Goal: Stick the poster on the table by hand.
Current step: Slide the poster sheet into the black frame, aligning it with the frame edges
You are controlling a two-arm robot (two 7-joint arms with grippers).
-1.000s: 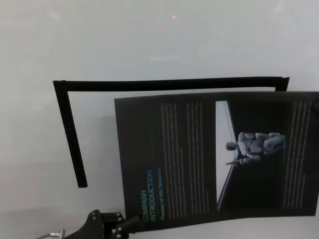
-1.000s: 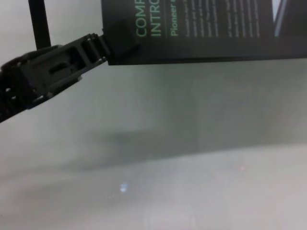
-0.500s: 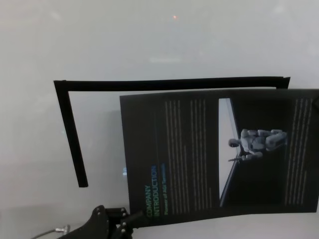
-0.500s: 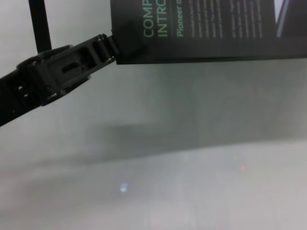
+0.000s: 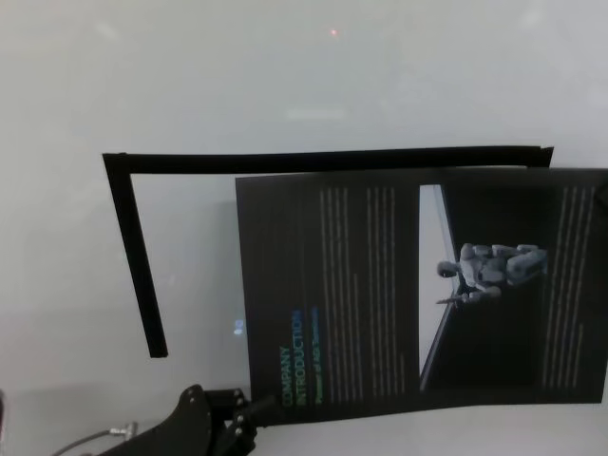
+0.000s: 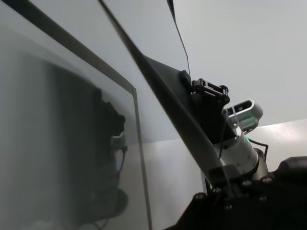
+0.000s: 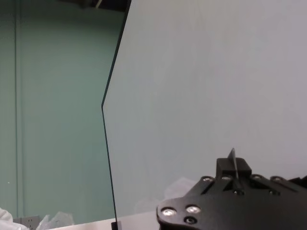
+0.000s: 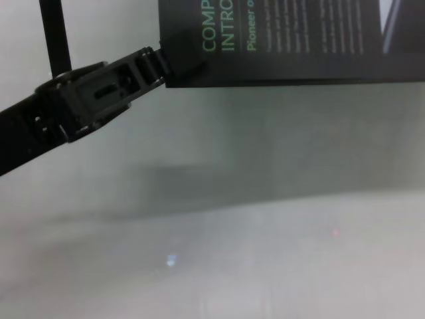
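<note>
The black poster (image 5: 380, 285) with the green heading "COMPANY INTRODUCTION" hangs just above the pale table (image 5: 285, 76). My left gripper (image 5: 258, 407) is shut on its near left corner, by the heading; the chest view shows the same grip (image 8: 161, 65) on the poster (image 8: 299, 46). My right gripper (image 7: 233, 175) is shut on a thin edge of the poster. The left wrist view shows it (image 6: 188, 81) holding the corner far from the left gripper. In the head view the right gripper is off the right edge.
An L-shaped strip of black tape (image 5: 133, 256) lies on the table, running along the poster's far edge and down its left side. Its upright leg also shows in the chest view (image 8: 54, 33). Bare table (image 8: 232, 232) lies in front of the poster.
The poster and my left gripper have shifted a little to the right, widening the gap between the poster's left edge and the tape's upright leg.
</note>
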